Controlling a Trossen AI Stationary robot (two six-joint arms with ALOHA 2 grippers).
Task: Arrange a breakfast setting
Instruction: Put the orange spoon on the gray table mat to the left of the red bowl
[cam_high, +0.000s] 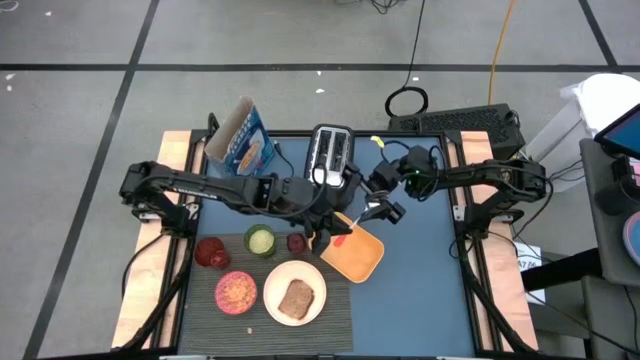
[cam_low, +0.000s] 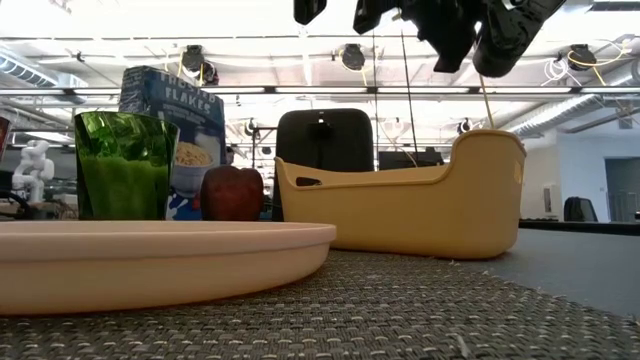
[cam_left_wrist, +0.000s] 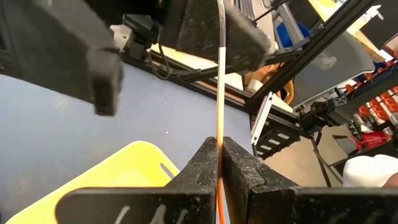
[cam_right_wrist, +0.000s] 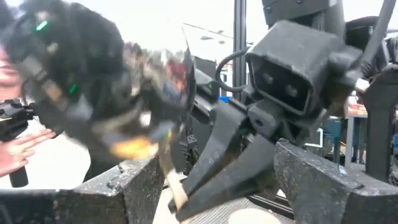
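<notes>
The red-handled spoon (cam_high: 345, 230) hangs in the air over the orange basket (cam_high: 352, 256), with my left gripper (cam_high: 330, 232) shut on it. My right gripper (cam_high: 384, 208) stands open around the spoon's upper end (cam_left_wrist: 219, 37), one finger on each side; whether a finger touches it I cannot tell. On the dark ribbed placemat (cam_high: 335, 312) the white plate (cam_high: 312, 312) carries the toast slice (cam_high: 295, 298). The pink bowl (cam_high: 236, 292), red glass (cam_high: 210, 252) and green cup (cam_high: 260, 240) stand to its left. My left gripper pinches the spoon's thin shaft (cam_left_wrist: 219, 134) between its two fingertips, just above the red handle (cam_left_wrist: 219, 208). The fingers lie across the shaft. The spoon is lifted clear over the basket, its silver end reaching toward my right gripper.
A silver-black toaster (cam_high: 331, 155) and a blue cereal box (cam_high: 240, 140) stand at the table's far side. A red apple (cam_high: 297, 242) sits beside the green cup. Bare blue table (cam_high: 420, 290) lies to the right of the basket.
</notes>
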